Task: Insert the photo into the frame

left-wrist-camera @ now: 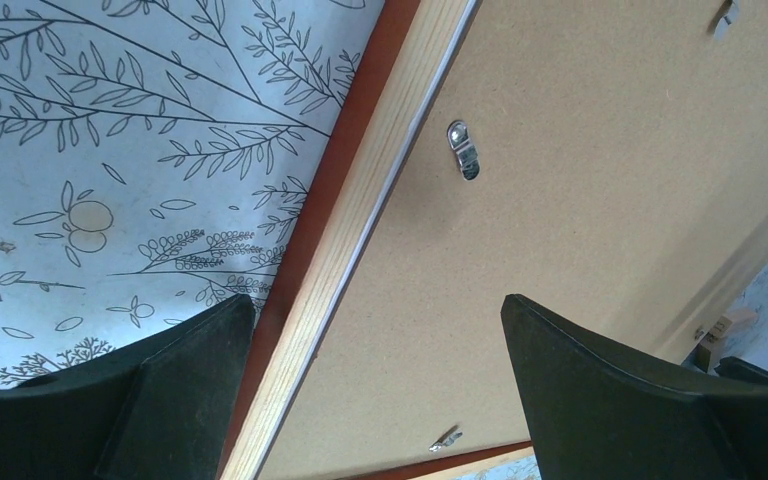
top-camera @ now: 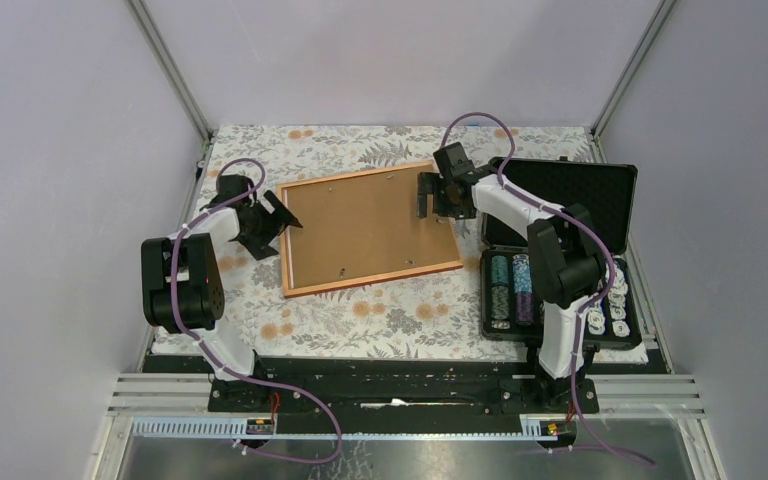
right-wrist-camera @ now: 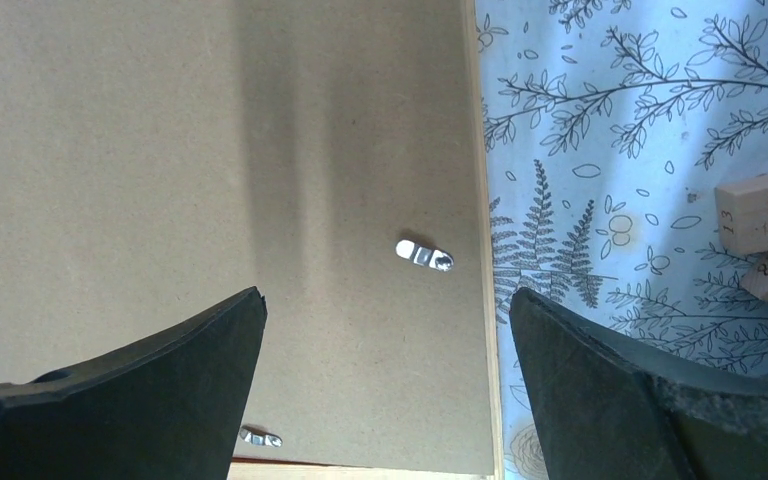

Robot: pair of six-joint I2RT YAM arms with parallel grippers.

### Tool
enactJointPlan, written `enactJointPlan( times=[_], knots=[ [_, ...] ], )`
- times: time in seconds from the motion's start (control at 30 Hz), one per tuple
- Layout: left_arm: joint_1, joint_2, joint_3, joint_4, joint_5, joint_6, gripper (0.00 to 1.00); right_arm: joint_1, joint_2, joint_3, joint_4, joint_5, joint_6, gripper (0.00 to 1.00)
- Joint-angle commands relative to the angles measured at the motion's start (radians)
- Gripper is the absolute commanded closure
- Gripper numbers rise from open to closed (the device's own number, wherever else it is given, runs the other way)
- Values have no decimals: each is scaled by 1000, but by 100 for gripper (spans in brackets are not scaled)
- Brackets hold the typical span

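The orange-brown wooden frame (top-camera: 375, 281) lies face down in the middle of the table, with the brown backing board (top-camera: 365, 225) set in it. The photo is hidden. My left gripper (top-camera: 272, 226) is open and empty and straddles the frame's left edge (left-wrist-camera: 310, 230). In the left wrist view the gripper (left-wrist-camera: 376, 305) is low over the board (left-wrist-camera: 600, 180), and a thin white line runs between the wood and the board. My right gripper (top-camera: 435, 205) is open and empty over the frame's right edge (right-wrist-camera: 487, 250). In the right wrist view it (right-wrist-camera: 387, 297) hangs above the board (right-wrist-camera: 160, 150).
Small metal tabs (left-wrist-camera: 463, 150) (right-wrist-camera: 424, 254) lie on the board near the frame's edges. An open black case (top-camera: 560, 190) holding poker chips (top-camera: 510, 290) stands at the right. Wooden blocks (right-wrist-camera: 765, 215) lie right of the frame. A floral cloth (top-camera: 360, 320) covers the table.
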Motion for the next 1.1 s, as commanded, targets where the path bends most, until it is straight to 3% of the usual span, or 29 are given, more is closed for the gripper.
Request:
enactJointPlan(
  times=[0.0, 0.2, 0.8, 1.07],
  knots=[
    [9, -36, -4, 31, 3, 5, 1, -4, -8, 38, -32, 0, -13, 0],
    [12, -32, -1, 32, 9, 3, 1, -21, 19, 39, -13, -88, 8, 0],
    [13, -34, -6, 38, 17, 0, 1, -31, 82, 52, 3, -163, 17, 0],
    [13, -30, -14, 49, 41, -6, 1, -32, 106, 39, 94, -386, 50, 0]
  ],
)
